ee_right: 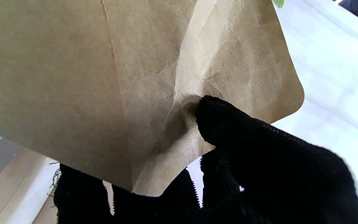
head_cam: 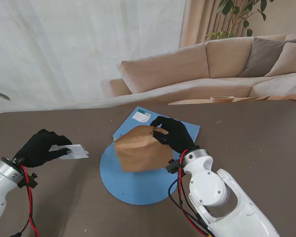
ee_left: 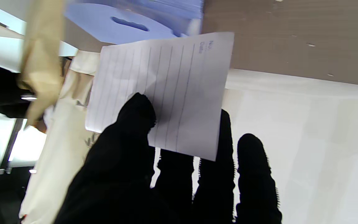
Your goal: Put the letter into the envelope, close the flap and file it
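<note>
My left hand (head_cam: 39,147) is shut on the letter (head_cam: 71,151), a small white lined sheet, held well above the table at the left. The left wrist view shows the letter (ee_left: 163,93) pinched between thumb and fingers (ee_left: 135,124). My right hand (head_cam: 173,134) is shut on the brown paper envelope (head_cam: 140,148), which it holds lifted and tilted over the blue file folder (head_cam: 133,187). In the right wrist view the envelope (ee_right: 104,77) fills the picture, and my thumb (ee_right: 225,121) presses a crease near its rounded flap. The envelope's opening is hidden from the stand camera.
The blue folder has a rounded near edge and a white label (head_cam: 141,117) at its far corner. The brown table (head_cam: 256,143) spreads around it. Beyond the table stand a beige sofa (head_cam: 197,64), a small bowl and a plant.
</note>
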Controlling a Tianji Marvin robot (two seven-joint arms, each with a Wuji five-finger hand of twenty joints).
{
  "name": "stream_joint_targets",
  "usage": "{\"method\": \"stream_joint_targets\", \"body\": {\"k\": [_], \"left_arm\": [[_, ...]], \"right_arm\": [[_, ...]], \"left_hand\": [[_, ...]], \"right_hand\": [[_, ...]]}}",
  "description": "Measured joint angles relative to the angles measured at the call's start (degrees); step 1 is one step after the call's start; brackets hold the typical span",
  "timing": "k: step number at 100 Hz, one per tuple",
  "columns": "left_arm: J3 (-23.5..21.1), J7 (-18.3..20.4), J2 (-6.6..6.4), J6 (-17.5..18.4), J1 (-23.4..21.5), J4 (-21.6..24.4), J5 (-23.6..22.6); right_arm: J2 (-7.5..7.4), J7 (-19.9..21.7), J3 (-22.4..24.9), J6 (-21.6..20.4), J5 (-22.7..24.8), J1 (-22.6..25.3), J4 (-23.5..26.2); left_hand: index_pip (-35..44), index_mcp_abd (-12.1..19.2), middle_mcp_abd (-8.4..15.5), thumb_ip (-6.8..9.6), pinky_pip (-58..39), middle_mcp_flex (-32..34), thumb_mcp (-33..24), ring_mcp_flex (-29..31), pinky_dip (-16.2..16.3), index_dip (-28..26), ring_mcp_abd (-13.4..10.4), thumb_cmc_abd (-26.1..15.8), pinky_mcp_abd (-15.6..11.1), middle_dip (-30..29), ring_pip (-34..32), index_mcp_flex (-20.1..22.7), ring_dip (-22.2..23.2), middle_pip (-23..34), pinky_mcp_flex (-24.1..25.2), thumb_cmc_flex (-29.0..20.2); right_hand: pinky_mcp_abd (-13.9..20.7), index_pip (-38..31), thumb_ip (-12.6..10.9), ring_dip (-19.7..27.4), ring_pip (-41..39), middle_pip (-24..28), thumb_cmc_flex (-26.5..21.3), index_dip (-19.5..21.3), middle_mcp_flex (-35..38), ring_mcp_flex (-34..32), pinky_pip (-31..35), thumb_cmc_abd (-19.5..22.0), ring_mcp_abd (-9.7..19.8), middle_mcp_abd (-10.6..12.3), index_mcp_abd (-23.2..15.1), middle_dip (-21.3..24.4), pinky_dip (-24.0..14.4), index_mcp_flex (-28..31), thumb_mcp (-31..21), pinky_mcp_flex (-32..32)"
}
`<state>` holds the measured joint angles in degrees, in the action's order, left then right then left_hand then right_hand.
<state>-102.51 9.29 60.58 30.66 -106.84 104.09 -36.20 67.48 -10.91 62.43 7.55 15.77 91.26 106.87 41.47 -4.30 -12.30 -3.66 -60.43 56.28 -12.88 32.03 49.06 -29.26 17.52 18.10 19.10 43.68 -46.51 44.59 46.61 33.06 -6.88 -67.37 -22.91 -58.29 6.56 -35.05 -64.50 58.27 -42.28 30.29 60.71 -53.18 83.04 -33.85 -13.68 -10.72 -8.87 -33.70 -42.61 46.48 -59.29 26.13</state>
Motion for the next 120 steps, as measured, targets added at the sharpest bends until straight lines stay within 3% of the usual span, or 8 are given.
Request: {"method": "stream_joint_targets", "body": {"k": [30,52,64,77,87,96,106,120], "left_arm": [[0.5,3.5,-0.82,2.5,-3.4,8.9,2.4],[5.9,-4.0,-0.55,2.1,-4.1,11.8,-0.7],[9.5,-6.2,0.39,-1.4,-4.2,12.8,0.2],[12.2,-7.6,0.97,-4.1,-4.1,13.7,-1.2],[14.6,-9.9,1.09,-5.9,-3.6,13.8,-4.2],[17.0,-13.2,1.38,-7.9,-2.7,13.3,-4.6],[18.6,-14.3,2.01,-8.8,-1.8,12.6,-1.4],[20.8,-16.1,2.63,-10.1,-0.6,11.5,0.1]], "right_arm": [[0.98,-0.7,-3.8,1.4,0.3,-5.8,-4.6],[1.58,-0.7,-6.0,1.1,-2.9,-8.2,-6.8],[1.82,-0.7,-6.9,0.8,-2.8,-8.8,-7.4],[1.97,-0.8,-7.5,0.5,-2.8,-9.3,-7.6],[2.09,-0.9,-7.9,0.3,-3.0,-9.5,-7.6],[2.19,-0.9,-8.1,0.1,-3.1,-9.5,-7.6],[2.25,-0.9,-8.3,-0.1,-3.3,-9.6,-7.7],[2.31,-0.9,-8.6,-0.4,-3.6,-9.8,-7.9]], "left_hand": [[-0.8,-0.8,0.0,-0.34,-0.7,0.7,-3.0,0.0,-0.6,0.9,0.0,1.3,0.3,0.1,-0.6,1.4,0.1,0.6,-0.3,0.8],[-0.7,-0.8,0.0,-0.90,-4.5,0.6,-6.2,0.5,-0.4,1.0,0.0,2.7,0.4,3.2,-0.9,1.9,1.5,0.6,-0.6,2.4],[-0.7,-1.3,0.1,-1.64,-5.6,-4.2,-8.6,-7.2,1.6,1.3,0.1,4.1,0.0,12.9,-1.4,2.8,5.2,-0.8,3.3,3.0],[-0.7,-2.1,0.7,-1.97,-2.4,-18.0,-9.6,-19.1,2.0,1.5,-3.0,4.9,-4.5,18.0,1.3,3.6,6.7,-1.1,9.2,3.1],[-0.8,-2.3,2.2,-2.10,5.6,-29.0,-9.8,-26.2,2.3,1.6,-6.3,5.5,-7.6,12.5,4.5,4.1,7.3,2.4,10.8,3.1],[-0.8,-2.3,4.3,-2.57,14.1,-35.0,-10.4,-27.0,2.4,2.1,-8.3,6.2,-9.5,1.1,12.8,4.7,7.3,2.8,11.0,3.2],[-0.8,-2.2,6.1,-2.58,21.3,-37.7,-11.0,-27.1,6.0,2.7,-9.2,6.2,-10.1,-5.8,21.5,4.7,7.3,-1.1,11.5,3.7],[-0.8,-2.0,8.1,-2.58,24.8,-37.9,-11.1,-27.1,9.0,3.5,-9.3,6.8,-10.7,-9.3,25.0,5.2,7.3,-2.9,11.8,3.8]], "right_hand": [[0.0,0.0,0.0,0.0,0.0,0.0,0.0,0.0,0.0,0.0,0.6,0.0,0.0,0.0,0.0,0.0,0.0,0.0,0.0,0.2],[0.0,0.0,0.0,0.0,0.0,0.0,0.0,0.0,0.0,0.0,0.6,0.0,0.0,0.0,0.0,0.0,0.0,0.0,0.0,0.2],[0.0,0.0,0.0,0.0,0.0,0.0,0.0,0.0,0.0,0.0,0.6,0.0,0.0,0.0,0.0,-0.1,0.0,0.0,0.0,0.2],[0.0,0.0,0.0,0.0,0.0,0.0,0.0,0.0,0.0,-0.1,0.6,0.0,0.0,0.0,0.0,-0.1,0.0,0.0,0.0,0.3],[0.0,0.0,0.0,0.0,0.0,0.0,0.0,0.0,0.0,-0.1,0.6,0.0,0.0,0.0,0.0,-0.1,0.0,0.0,0.0,0.7],[0.0,0.0,0.0,0.0,0.0,0.0,0.0,0.0,0.0,-0.1,0.7,0.0,0.0,0.0,0.0,-0.1,0.0,0.0,0.0,0.7],[0.0,0.0,0.0,0.0,-0.1,0.0,0.0,0.0,0.0,-0.6,0.7,0.0,0.0,0.0,0.0,-0.1,0.0,0.0,0.0,0.7],[0.0,0.0,0.0,0.0,-0.1,0.0,0.0,0.0,0.0,-0.7,0.7,0.0,0.0,0.0,0.0,-0.1,0.0,0.0,0.0,0.7]]}}
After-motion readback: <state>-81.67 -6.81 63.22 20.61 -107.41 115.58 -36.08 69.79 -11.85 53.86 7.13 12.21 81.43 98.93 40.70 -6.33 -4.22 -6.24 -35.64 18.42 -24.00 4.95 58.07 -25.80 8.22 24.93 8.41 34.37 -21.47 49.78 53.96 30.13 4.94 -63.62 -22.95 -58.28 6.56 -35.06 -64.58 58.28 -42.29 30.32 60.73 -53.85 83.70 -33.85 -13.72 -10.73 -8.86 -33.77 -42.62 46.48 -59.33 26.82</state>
